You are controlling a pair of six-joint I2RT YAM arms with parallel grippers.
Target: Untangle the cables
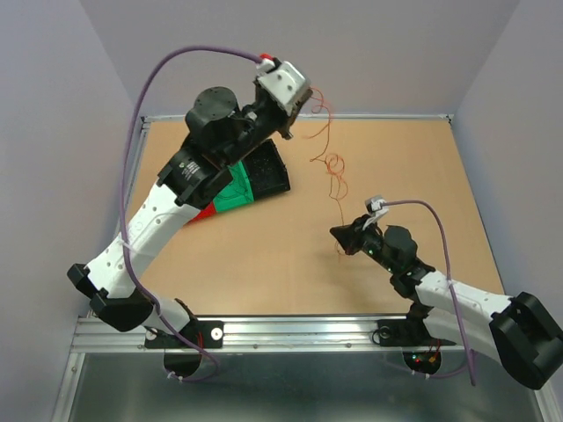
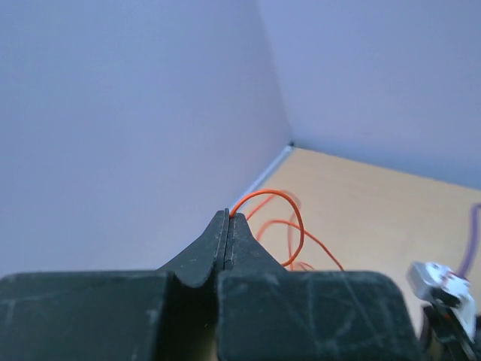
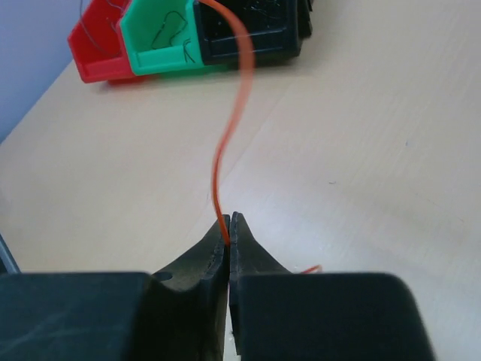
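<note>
One thin orange cable (image 1: 333,165) hangs in curly loops between my two grippers, above the table. High at the back, my left gripper (image 1: 302,107) is shut on its upper end; in the left wrist view the orange cable (image 2: 289,226) arcs out of the closed tips of the left gripper (image 2: 228,216). Lower, near the table's middle, my right gripper (image 1: 335,232) is shut on the lower end. In the right wrist view the cable (image 3: 225,143) rises from the pinched tips of the right gripper (image 3: 230,219), and a short tail (image 3: 312,268) pokes out behind. Dark wires (image 3: 176,37) lie in the green bin.
Three small bins lie side by side left of centre: red (image 1: 202,212), green (image 1: 234,188) and black (image 1: 266,169). They also show at the top of the right wrist view, the red bin (image 3: 101,53) leftmost. Lilac walls (image 2: 113,113) enclose the wooden table (image 1: 264,264).
</note>
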